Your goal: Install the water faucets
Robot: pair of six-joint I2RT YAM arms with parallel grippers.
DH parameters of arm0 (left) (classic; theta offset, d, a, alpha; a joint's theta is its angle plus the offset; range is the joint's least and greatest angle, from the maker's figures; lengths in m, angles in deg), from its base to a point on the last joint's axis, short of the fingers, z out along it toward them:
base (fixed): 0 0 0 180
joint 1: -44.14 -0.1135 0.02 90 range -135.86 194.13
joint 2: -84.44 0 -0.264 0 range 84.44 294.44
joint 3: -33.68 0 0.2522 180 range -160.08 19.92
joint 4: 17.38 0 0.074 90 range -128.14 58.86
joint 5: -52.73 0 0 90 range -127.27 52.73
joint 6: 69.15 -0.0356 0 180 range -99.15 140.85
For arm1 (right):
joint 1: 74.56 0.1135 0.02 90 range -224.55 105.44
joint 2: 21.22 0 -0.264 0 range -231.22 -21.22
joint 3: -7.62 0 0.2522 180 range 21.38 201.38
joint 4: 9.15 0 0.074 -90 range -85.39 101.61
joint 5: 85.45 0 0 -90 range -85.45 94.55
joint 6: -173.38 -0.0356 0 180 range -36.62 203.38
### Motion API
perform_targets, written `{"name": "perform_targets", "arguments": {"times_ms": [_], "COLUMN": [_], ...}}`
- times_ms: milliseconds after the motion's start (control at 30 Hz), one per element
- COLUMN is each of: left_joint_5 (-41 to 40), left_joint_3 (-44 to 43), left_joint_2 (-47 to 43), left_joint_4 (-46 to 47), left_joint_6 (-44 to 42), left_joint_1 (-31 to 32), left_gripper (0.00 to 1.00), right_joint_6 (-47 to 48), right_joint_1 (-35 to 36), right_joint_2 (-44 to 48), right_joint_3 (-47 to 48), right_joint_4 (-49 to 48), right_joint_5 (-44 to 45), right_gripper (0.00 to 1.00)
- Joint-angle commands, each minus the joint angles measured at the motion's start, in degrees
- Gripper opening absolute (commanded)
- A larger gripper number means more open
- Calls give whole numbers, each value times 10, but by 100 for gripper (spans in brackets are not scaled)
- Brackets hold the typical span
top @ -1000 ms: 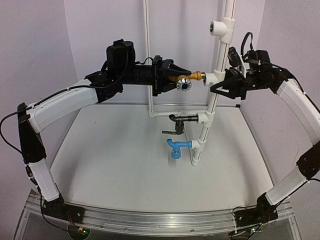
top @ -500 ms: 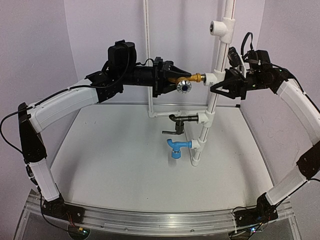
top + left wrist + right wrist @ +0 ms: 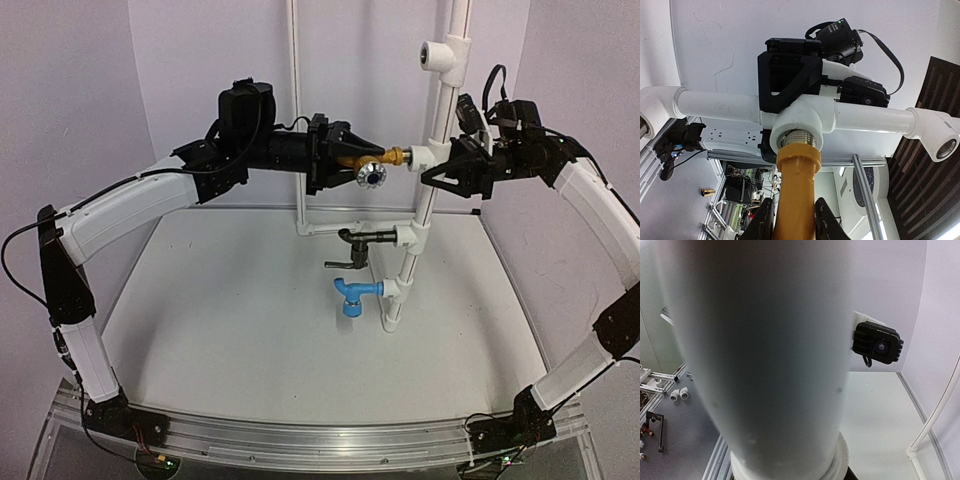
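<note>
The brass-gold faucet (image 3: 385,157) sits level, its silver threaded end in a white tee (image 3: 420,156) on the upright pipe (image 3: 436,120). My left gripper (image 3: 352,162) is shut on its stem. In the left wrist view the gold stem (image 3: 797,190) runs between my fingertips (image 3: 763,224) into the tee (image 3: 799,120). My right gripper (image 3: 437,177) is closed round the pipe just below that tee. The pipe (image 3: 755,355) fills the right wrist view and hides the fingers. The black faucet (image 3: 356,242) and blue faucet (image 3: 351,296) sit in lower tees.
A higher tee (image 3: 440,55) on the pipe has an open port. A thinner white pipe (image 3: 296,110) stands behind, joined low down by a crossbar. The pipe stand rests on the white table (image 3: 230,320), with purple walls all round.
My left gripper has turned slightly with the brass faucet; its silver handle has shifted a little down and right. The right arm has not moved.
</note>
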Motion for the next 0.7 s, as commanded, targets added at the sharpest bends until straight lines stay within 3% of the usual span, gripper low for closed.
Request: {"name": "perform_targets", "arguments": {"times_ms": [0,400,667], "left_joint_5": [22,41,82], "left_joint_3": [-34,-20,-11], "left_joint_2": [-1,-6,14], "left_joint_4": [21,20,115], "left_joint_6": [-9,7,89], "left_joint_1": [9,6,-12], "left_gripper": [0,0,0], "right_joint_6": [13,15,26], "right_joint_1": [5,5,6], "right_joint_2": [1,2,16], "right_joint_3": [-8,-10,-26], "right_joint_4": [32,32,34], "right_joint_5": [31,25,21], "right_gripper": [0,0,0]}}
